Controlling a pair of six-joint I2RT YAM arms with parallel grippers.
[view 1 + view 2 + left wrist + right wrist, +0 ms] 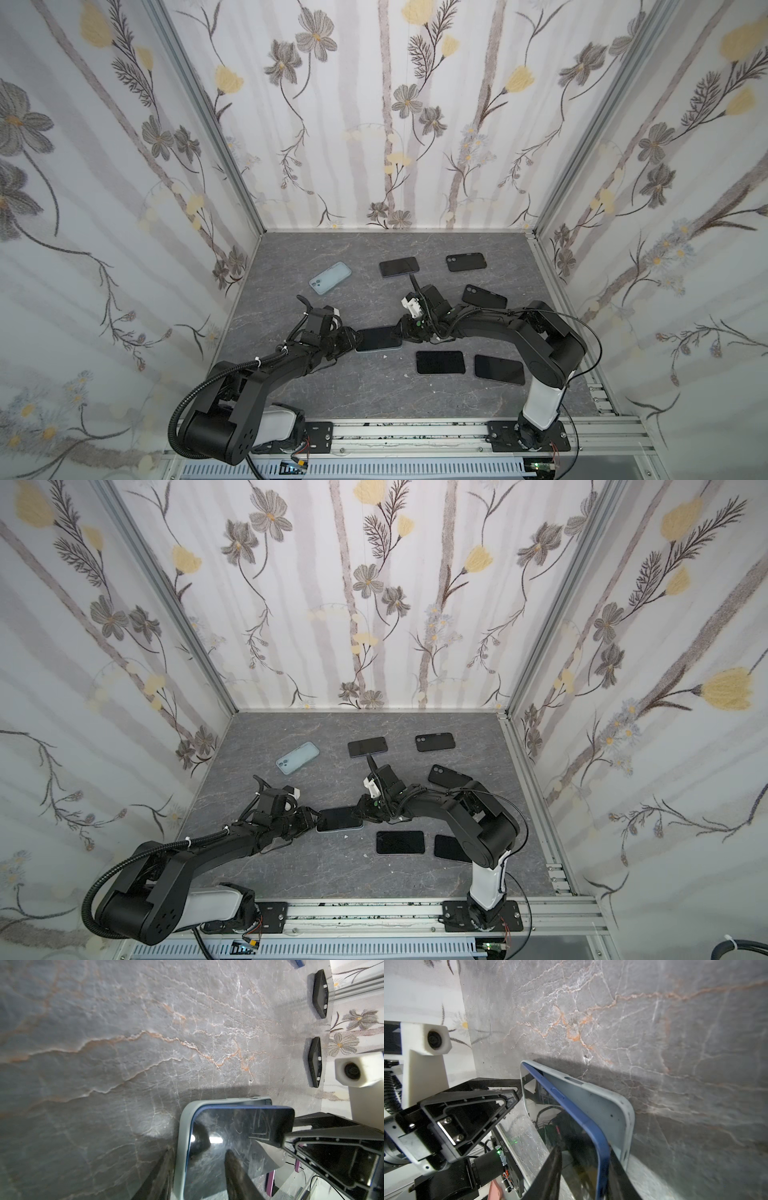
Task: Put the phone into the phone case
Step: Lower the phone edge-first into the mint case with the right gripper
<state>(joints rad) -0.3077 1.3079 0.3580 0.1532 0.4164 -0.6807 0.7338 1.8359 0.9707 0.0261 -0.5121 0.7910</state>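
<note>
Seating step: my left gripper [353, 338] is part open at the phone case [608, 1105] toward the worktop's [353, 395] front edge, the phone [379, 337] half in — my right gripper [402, 330], jaws apart, must next press the raised end down.

This is looking like a robot test booth: flowered wallpaper panels [353, 83] in aluminium framing [203, 108] are boxing in a marble-look table [374, 395], while a left arm [232, 386] at 7 o'clock and a right arm [548, 345] at 5 o'clock are standing bolted to a metal rail [415, 434].

Arms stretched low, left hand [355, 339] facing right hand [403, 332]
</note>
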